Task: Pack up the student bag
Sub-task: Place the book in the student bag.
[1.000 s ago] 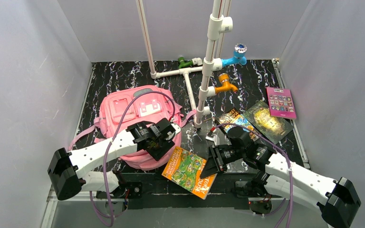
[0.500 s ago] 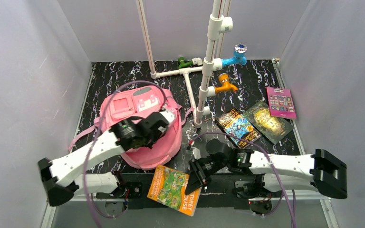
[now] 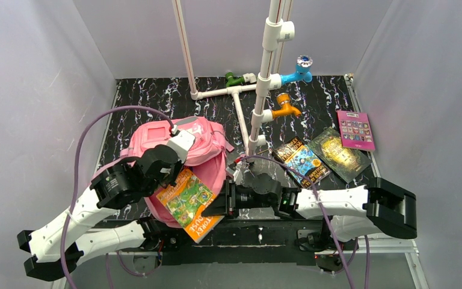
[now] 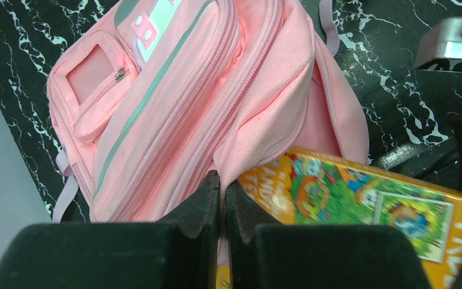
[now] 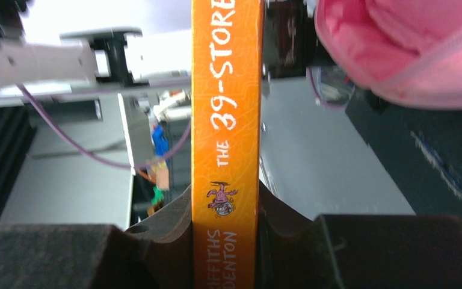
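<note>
— What's the setting?

— A black marbled table (image 3: 156, 96) boxed in by pale grey walls on the left, right and far sides. The arm bases sit along the near edge.

— Start nearest. What's there?

— The right gripper (image 5: 225, 208) is clamped on the spine end of an orange book (image 3: 187, 201), with a finger pressed to each cover. The book tilts, its low corner hanging over the near rail and its upper edge at the mouth of the student bag (image 3: 207, 138).

— And the left gripper?

— The left gripper (image 4: 222, 183) has its fingers almost together, pinching a fold of pink fabric at the rim of the bag's opening, just beside the book's cover.

— Where does the bag lie?

— On the left half of the table, front pocket and grey patch turned toward the far wall. The opening faces the near right, toward the book.

— What room is there around it?

— Bare table lies beyond the bag up to the far wall. Just to its right stands the foot of a white pipe frame (image 3: 258, 102) with green, blue and orange taps. Farther right, well apart from the bag, lie two dark books (image 3: 322, 158) and a pink one (image 3: 355, 129) near the right wall.
</note>
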